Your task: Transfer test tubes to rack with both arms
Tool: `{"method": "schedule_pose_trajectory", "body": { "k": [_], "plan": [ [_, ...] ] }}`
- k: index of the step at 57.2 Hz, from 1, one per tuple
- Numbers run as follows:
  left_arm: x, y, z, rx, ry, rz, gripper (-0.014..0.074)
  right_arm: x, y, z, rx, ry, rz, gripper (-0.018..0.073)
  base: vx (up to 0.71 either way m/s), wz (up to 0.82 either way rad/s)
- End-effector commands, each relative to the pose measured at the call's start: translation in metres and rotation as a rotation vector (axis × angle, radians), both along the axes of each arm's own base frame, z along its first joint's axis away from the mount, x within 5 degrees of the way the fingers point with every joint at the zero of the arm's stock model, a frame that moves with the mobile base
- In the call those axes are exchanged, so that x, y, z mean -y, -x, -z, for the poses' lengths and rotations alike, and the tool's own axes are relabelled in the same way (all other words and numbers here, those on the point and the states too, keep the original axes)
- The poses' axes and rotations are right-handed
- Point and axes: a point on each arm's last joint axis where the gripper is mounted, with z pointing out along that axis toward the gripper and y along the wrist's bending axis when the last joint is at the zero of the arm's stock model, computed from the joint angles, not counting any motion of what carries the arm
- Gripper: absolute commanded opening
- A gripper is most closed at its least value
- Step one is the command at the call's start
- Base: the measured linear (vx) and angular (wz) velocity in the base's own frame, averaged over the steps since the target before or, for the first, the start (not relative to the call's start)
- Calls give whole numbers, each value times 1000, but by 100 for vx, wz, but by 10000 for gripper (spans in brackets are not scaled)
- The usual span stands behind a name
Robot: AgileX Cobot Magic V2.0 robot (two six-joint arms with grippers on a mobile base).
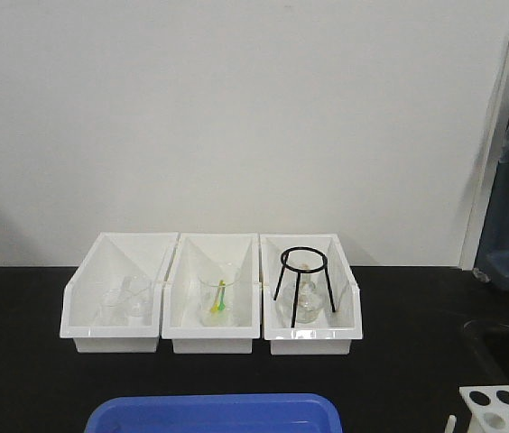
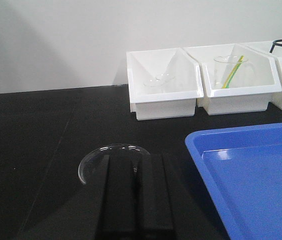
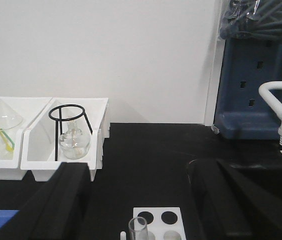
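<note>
Along the back of the black bench (image 1: 20, 361), against the white wall, we see three white bins (image 1: 210, 298) side by side, walls touching. Taking the middle bin as our landmark: it holds a clear beaker (image 1: 218, 293) with a yellow-green stick inside; the bin to its left holds low glassware, and the bin to its right holds a black wire tripod ring (image 1: 304, 275) standing over a round flask (image 3: 74, 141). In front of the middle bin, at the near edge of the front view, lies a blue tray (image 1: 214, 413), with a strip of bare bench between tray and bins. Well to the right of the middle bin and nearer to us, the rack (image 3: 158, 225) sits at the frame's bottom edge, with one test tube (image 3: 137, 229) upright at its near-left corner. Bare black bench lies between the rack and the right-hand bin.

In the left wrist view, the left gripper (image 2: 133, 195) shows its fingers closed together, a shallow glass dish (image 2: 108, 160) just ahead of them. In the right wrist view, the right gripper (image 3: 141, 200) has its fingers spread wide apart, the rack between them.

We can read no labels or writing anywhere
</note>
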Motion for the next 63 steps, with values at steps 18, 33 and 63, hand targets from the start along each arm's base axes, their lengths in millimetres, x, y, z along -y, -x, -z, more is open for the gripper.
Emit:
{"method": "schedule_pose_trajectory", "body": {
  "k": [18, 33, 63],
  "plan": [
    [-1, 2, -16, 115, 23, -9, -5, 0, 0, -20, 119, 13, 1, 487, 0, 0],
    [-1, 2, -16, 115, 23, -9, -5, 0, 0, -20, 119, 13, 1, 487, 0, 0],
    [-1, 2, -16, 115, 23, -9, -5, 0, 64, 43, 320, 22, -5, 119, 0, 0]
  ]
}}
